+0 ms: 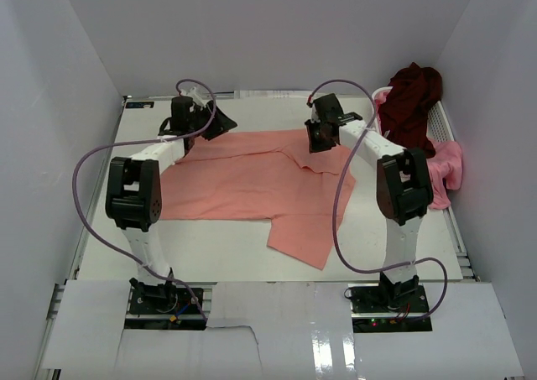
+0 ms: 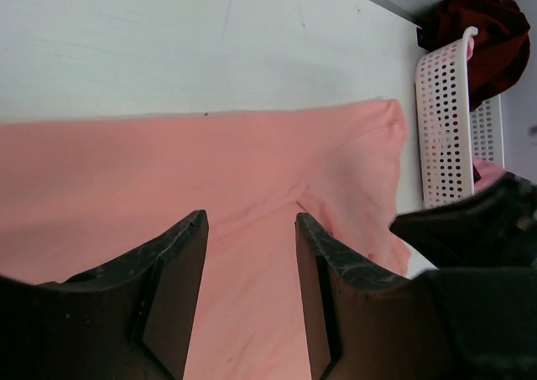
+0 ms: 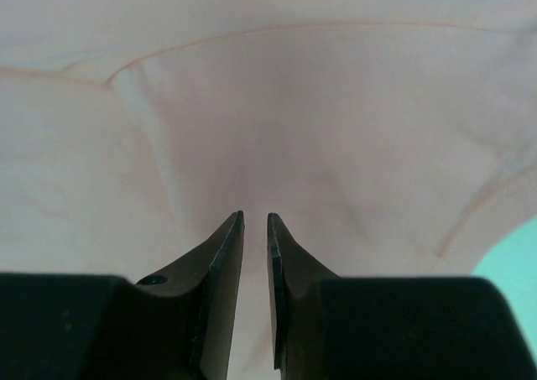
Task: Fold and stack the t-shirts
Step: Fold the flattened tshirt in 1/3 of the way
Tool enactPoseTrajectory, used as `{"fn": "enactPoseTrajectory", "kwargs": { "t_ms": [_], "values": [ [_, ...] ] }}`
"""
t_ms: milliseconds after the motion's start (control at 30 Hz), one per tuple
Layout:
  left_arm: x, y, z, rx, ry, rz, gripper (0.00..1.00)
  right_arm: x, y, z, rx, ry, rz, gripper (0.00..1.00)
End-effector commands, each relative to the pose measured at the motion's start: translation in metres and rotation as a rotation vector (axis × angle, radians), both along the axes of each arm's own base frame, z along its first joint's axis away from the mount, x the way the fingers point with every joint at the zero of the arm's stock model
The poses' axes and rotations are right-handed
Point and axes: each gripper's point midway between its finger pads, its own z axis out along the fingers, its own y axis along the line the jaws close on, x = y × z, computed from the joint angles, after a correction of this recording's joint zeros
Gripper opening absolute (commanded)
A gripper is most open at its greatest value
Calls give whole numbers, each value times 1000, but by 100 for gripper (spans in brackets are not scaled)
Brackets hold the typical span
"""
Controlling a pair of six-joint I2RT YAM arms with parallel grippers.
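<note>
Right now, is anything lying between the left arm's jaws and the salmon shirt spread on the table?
Nothing visible. The left arm's jaws stand open right over the salmon shirt, only bare cloth showing between them. The white basket with the maroon shirt sits off to the side.

Table centre: spread t-shirt; far right: basket; bunched t-shirt atop it, draped t-shirt over near side.

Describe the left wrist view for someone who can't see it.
The left gripper, fingers open, hovers above a salmon-pink t-shirt spread on the white table. At upper right, a dark maroon shirt is piled on a white slatted basket.
</note>
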Motion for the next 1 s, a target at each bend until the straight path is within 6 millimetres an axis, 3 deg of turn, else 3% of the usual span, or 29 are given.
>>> {"fn": "enactPoseTrajectory", "kwargs": {
  "t_ms": [0, 33, 67, 100, 133, 167, 200, 267, 333, 400, 433, 533, 800, 967],
  "values": [
    [5, -41, -7, -71, 26, -122, 56, -14, 2, 53, 77, -106, -1, 25],
    [14, -49, 3, -78, 3, -138, 56, -22, 11, 58, 129, -98, 16, 25],
    [16, -58, -1, -84, 14, -163, 56, -29, 12, 62, 149, -96, 16, 31],
    [16, -70, -25, -86, 72, -189, 56, -43, 13, 62, 167, -86, 19, 34],
    [19, -77, -30, -95, 85, -208, 56, -49, 18, 64, 213, -74, 12, 38],
    [26, -88, -20, -117, 66, -243, 56, -56, 21, 66, 242, -66, 13, 48],
    [26, -97, -42, -125, 117, -255, 55, -63, 25, 71, 272, -63, 18, 53],
    [32, -114, -37, -148, 106, -290, 55, -78, 31, 62, 332, -12, 10, 62],
    [34, -126, -50, -150, 127, -310, 54, -90, 37, 51, 367, 41, 16, 62],
    [38, -141, -41, -163, 103, -342, 54, -92, 45, 45, 401, 66, 13, 64],
    [35, -145, -51, -166, 143, -346, 54, -94, 47, 42, 413, 82, 15, 64],
    [36, -157, -44, -182, 134, -370, 54, -93, 52, 33, 428, 103, 7, 64],
    [37, -164, -35, -196, 120, -384, 54, -79, 58, 14, 434, 110, -37, 65],
    [34, -162, -40, -196, 139, -381, 54, -70, 58, 3, 431, 111, -81, 65]
  ]
}}
